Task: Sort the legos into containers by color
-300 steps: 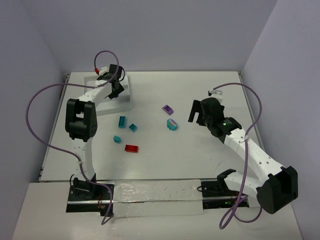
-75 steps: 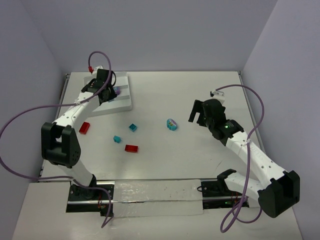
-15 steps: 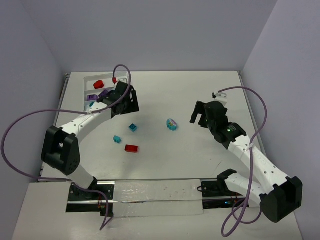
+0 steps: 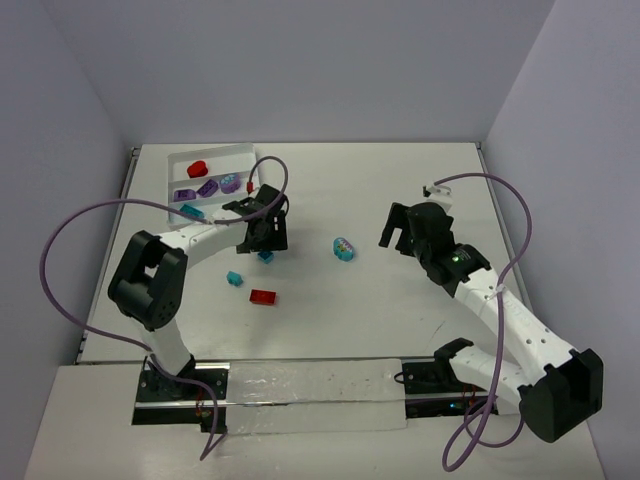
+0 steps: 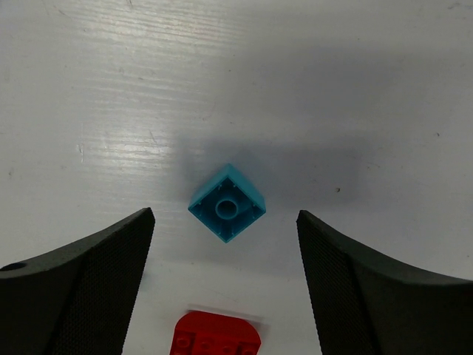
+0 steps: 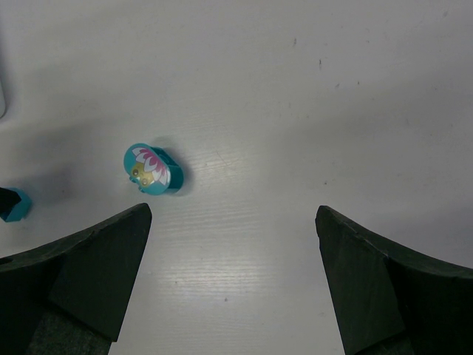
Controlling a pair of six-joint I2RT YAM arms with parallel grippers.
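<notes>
While the left gripper (image 4: 268, 238) hangs over the white table (image 4: 350, 335), a small teal square plastic brick (image 5: 227, 203) lies on the surface between its two black fingers (image 5: 89, 288), touching neither. The jaws are spread wide and grip nothing. That brick sits cornerwise to the fingers with its hollow underside up. A red studded plastic brick (image 5: 216, 340) lies just beside it on the wrist side, and a second small teal brick (image 4: 235, 278) rests near both. The left arm rises from its base at the near edge, folds at the elbow and reaches rightward toward mid-table. The right gripper (image 4: 398, 225) is likewise spread and empty. A rounded teal plastic piece with a flower print (image 6: 153, 168) lies ahead of its left finger, outside the gap. The right arm stretches diagonally from the near right corner toward the centre. The white ribbed plastic tray (image 4: 228, 157) sits at the far left, holding a red piece (image 4: 197, 168) farthest back, purple pieces (image 4: 207, 187) in the middle and a teal piece (image 4: 190, 211) nearest.
</notes>
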